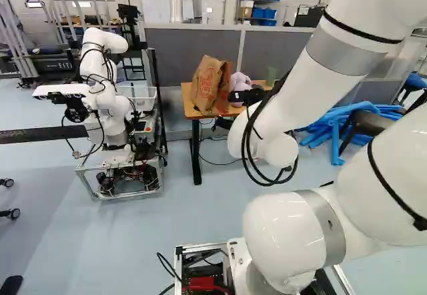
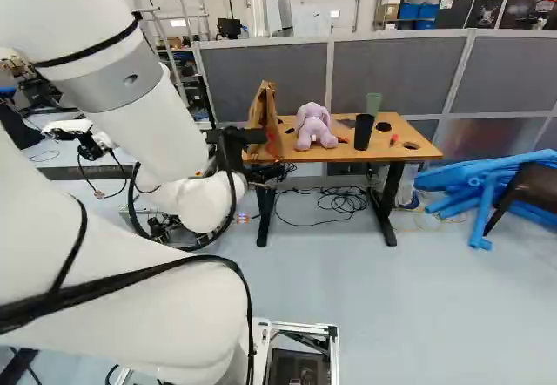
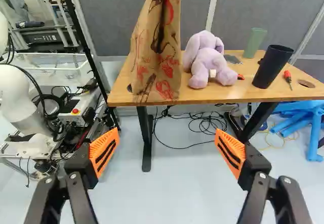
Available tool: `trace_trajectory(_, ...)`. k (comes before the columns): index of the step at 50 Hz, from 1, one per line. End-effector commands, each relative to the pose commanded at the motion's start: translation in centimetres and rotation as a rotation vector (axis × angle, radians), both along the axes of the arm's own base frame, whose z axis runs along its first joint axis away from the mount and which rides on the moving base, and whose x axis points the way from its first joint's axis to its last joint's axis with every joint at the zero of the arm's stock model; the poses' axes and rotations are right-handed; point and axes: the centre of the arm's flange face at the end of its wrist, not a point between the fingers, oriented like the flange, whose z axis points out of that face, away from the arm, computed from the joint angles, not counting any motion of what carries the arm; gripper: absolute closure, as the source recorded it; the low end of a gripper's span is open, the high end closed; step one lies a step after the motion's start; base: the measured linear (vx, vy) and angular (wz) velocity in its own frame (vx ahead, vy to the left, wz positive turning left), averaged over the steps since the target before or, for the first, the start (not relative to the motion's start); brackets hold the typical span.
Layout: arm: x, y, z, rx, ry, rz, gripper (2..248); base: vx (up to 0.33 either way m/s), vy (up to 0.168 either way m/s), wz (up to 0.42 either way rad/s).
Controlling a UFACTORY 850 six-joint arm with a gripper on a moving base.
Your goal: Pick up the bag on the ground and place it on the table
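Note:
In the right base view my gripper (image 2: 237, 148) is at the left end of the wooden table (image 2: 348, 151), close to the brown paper bag (image 2: 264, 124). The same bag (image 1: 209, 85) stands crumpled on the tabletop in the left base view, left of the gripper (image 1: 248, 97). Seen from the wrist, the gripper (image 3: 167, 142) has its orange-padded fingers wide apart with nothing between them. Ahead of it, the bag (image 3: 158, 57), marked in red, is upright at the table's near edge (image 3: 212, 100), touching neither finger; its top is cut off.
A purple plush toy (image 3: 208, 62), a black cup (image 3: 272, 67), a green cup (image 3: 254, 42) and a screwdriver (image 3: 288, 79) are on the table. Cables (image 2: 324, 206) lie beneath. Another robot (image 1: 107, 108) stands left of it; blue tubes (image 2: 487, 189) lie right of it. Grey partitions (image 2: 392, 71) rise behind.

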Motion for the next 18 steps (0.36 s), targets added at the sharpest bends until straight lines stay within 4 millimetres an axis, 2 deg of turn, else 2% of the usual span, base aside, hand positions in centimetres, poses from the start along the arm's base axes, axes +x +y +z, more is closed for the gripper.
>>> trace_trajectory(18,-0.22,-0.01,-0.12,0.001,-0.003,-0.001,3,0.0,0.0,0.0)
